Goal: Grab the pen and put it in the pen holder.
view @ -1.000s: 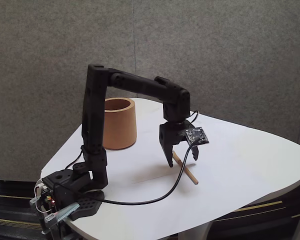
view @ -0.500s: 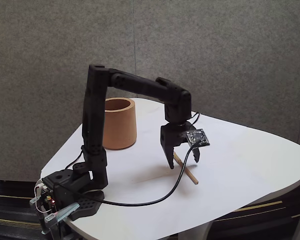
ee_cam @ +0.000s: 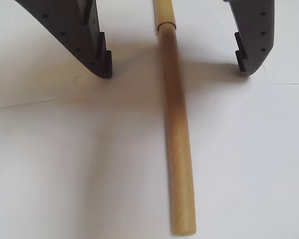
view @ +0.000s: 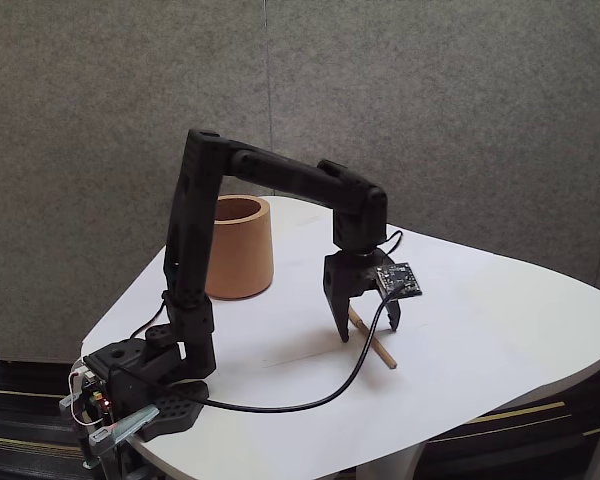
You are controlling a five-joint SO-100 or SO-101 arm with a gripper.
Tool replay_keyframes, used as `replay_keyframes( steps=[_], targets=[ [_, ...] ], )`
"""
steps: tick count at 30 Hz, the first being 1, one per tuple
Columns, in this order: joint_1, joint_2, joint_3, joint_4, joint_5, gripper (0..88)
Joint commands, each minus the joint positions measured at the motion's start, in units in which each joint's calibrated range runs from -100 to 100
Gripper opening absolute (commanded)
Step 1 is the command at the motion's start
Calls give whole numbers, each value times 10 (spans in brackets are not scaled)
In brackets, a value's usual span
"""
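Fingers of the single gripper (ee_cam: 177,69) stand spread wide apart, one on each side of the one pen (ee_cam: 177,144), gripping nothing. That pen (view: 372,340) lies flat on the white table (view: 500,330), well apart from the one pen holder (view: 238,248) standing upright behind the arm.

White table (view: 500,330) bears pen (view: 371,339) (flat) and pen holder (view: 238,250).

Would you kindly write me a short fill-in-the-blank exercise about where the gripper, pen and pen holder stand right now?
1. In the wrist view, the pen lies ____ the two fingers of the gripper.
2. The gripper is ____.
3. The pen rests on the white ____.
4. The pen holder stands ____ on the table.

Answers: between; open; table; upright
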Motion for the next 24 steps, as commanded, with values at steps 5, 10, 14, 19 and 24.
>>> replay_keyframes(
  steps=[5, 10, 14, 19, 24],
  targets=[
    [-1, 2, -10, -3, 0, 3],
    [-1, 2, -9, -3, -3, 5],
    [0, 2, -8, 1, -4, 6],
    [0, -3, 9, 0, -5, 6],
    [1, -7, 7, 4, -19, 6]
  ],
)
